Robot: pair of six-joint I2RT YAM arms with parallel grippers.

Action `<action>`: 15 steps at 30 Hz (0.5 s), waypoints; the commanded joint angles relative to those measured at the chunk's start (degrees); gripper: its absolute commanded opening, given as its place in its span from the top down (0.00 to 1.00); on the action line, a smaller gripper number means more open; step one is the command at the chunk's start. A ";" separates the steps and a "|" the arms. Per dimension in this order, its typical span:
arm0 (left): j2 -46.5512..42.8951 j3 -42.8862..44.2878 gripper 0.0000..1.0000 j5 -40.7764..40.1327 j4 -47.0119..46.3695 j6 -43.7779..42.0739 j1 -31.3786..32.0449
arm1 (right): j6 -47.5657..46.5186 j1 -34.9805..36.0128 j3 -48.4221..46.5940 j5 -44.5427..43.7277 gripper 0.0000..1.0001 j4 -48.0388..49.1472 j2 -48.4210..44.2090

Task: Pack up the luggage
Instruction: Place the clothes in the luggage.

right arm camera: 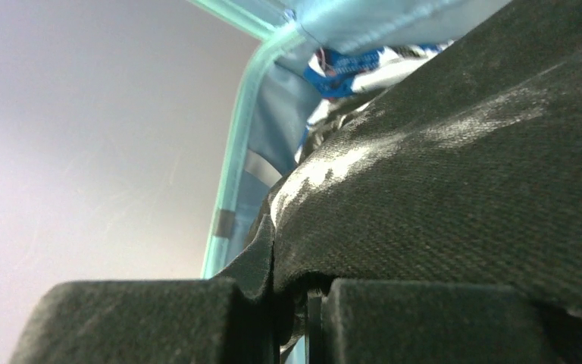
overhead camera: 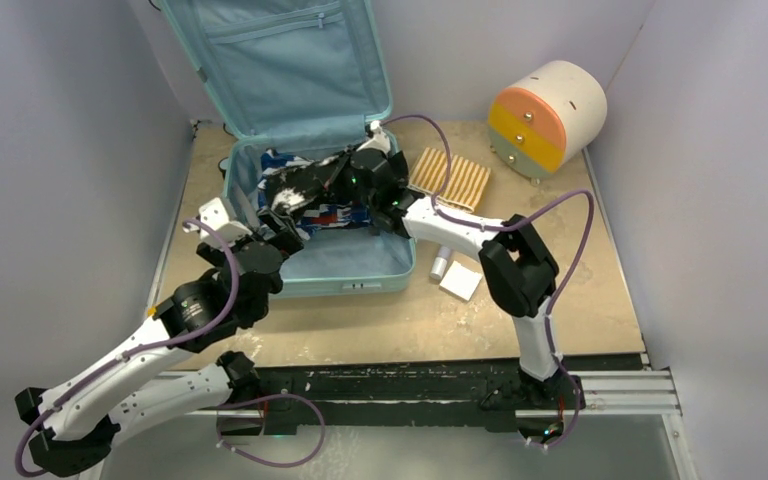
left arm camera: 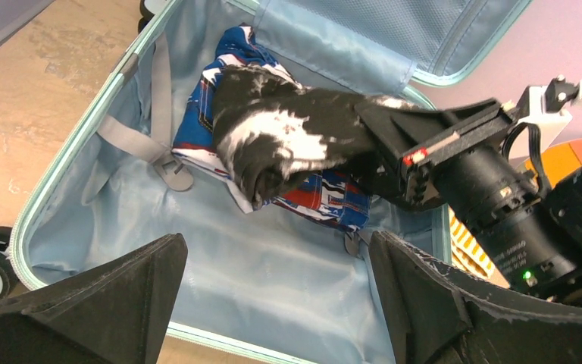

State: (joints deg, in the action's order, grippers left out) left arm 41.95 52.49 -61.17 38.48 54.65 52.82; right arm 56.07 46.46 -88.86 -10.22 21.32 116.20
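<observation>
One black-and-white cloth (left arm camera: 288, 136) gripped over the open suitcase (overhead camera: 350, 280).
Your right gripper (left arm camera: 383, 144) is clamped on it, hanging it over a blue patterned cloth (left arm camera: 201, 114) that lies in the suitcase. Your left gripper (left arm camera: 273, 254) hangs over its near left corner, jaws wide apart. The suitcase sits at the table's (overhead camera: 520, 310) far left corner, lid up.

We take this for a robotics lab cell, not a home: plain pale walls (overhead camera: 50, 150) box in a beige tabletop (overhead camera: 410, 320) left, right and beyond the right claw (overhead camera: 335, 176), while well in front of it the left arm (overhead camera: 130, 352) and right arm (overhead camera: 516, 268) stand bolted to a metal rail (overhead camera: 620, 386), purple cables (overhead camera: 572, 200) looping along them
</observation>
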 commanded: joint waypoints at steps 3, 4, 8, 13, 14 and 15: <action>-2.05 2.63 0.04 -2.04 1.49 0.08 -0.34 | -1.54 -0.47 -18.89 -4.20 1.00 3.75 1.47; -2.10 2.88 0.04 -2.29 1.51 -0.35 -0.33 | -2.00 -0.75 -21.39 -4.33 1.00 3.40 2.27; -2.80 3.45 0.04 -2.95 1.90 -0.91 -0.35 | -6.03 -1.21 -26.38 -5.52 1.00 4.03 4.40; -4.52 1.68 0.04 -3.30 2.19 -0.18 -0.34 | -4.27 -1.03 -18.54 -6.32 1.00 7.80 4.81; -5.03 1.25 0.04 -3.14 2.21 0.18 -0.35 | -2.49 -0.88 -15.94 -5.94 1.00 8.20 4.86; -5.18 0.79 0.04 -3.04 2.17 0.55 -0.32 | -1.22 -0.60 -13.72 -5.66 1.00 8.74 5.07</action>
State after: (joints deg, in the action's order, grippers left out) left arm 38.04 53.89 -62.74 40.38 54.48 52.82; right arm 51.96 45.41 -108.16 -14.41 21.74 123.20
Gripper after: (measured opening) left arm 0.963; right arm 0.063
